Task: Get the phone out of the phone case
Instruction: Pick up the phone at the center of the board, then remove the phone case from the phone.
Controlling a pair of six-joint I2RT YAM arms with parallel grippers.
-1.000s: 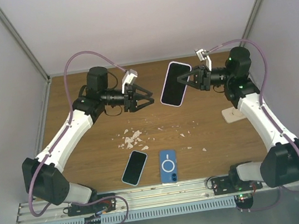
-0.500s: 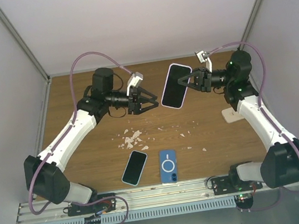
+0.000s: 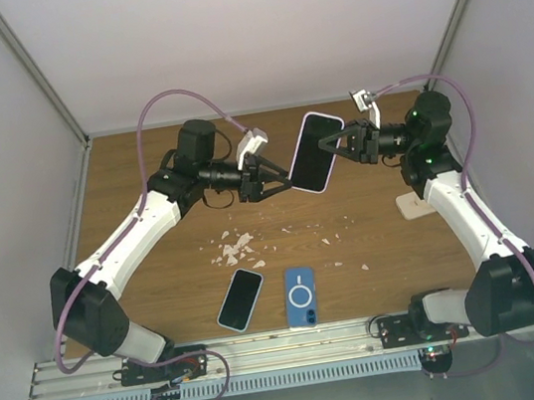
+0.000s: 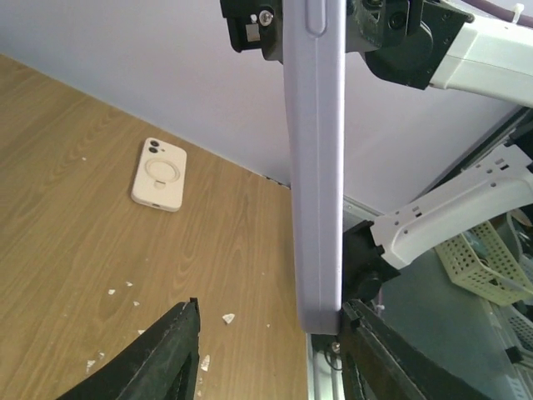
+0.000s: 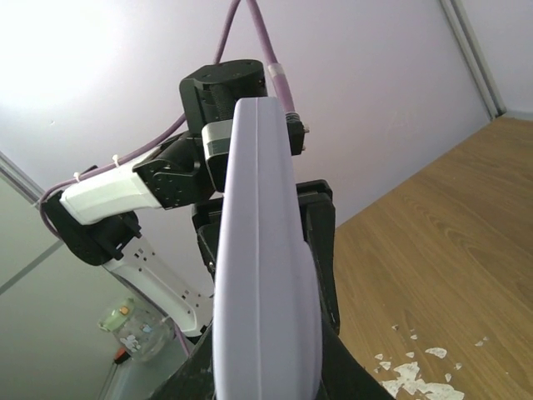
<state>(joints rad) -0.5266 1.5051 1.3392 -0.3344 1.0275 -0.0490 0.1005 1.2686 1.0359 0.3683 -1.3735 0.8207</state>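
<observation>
The phone (image 3: 312, 153), dark screen showing, sits in a lilac phone case (image 3: 316, 118) held tilted in the air over the back of the table. My right gripper (image 3: 344, 142) is shut on its right edge. In the right wrist view the case (image 5: 265, 275) stands edge-on between the right gripper (image 5: 268, 371) fingers. My left gripper (image 3: 280, 180) is open at the case's lower left end. The left wrist view shows the case (image 4: 315, 167) edge-on, its lower end inside the left gripper (image 4: 270, 310), against the right finger (image 4: 366, 333) and far from the left one.
On the wooden table (image 3: 158, 277) lie a pale-rimmed phone with a black screen (image 3: 241, 299), a blue case (image 3: 302, 297) beside it, and a white case (image 3: 415, 205) at the right, also in the left wrist view (image 4: 159, 174). White crumbs (image 3: 236, 248) are scattered mid-table.
My left arm has moved right until its open jaws reach the case's lower end, and the jaws have narrowed a little. The right gripper has kept the phone nearly still.
</observation>
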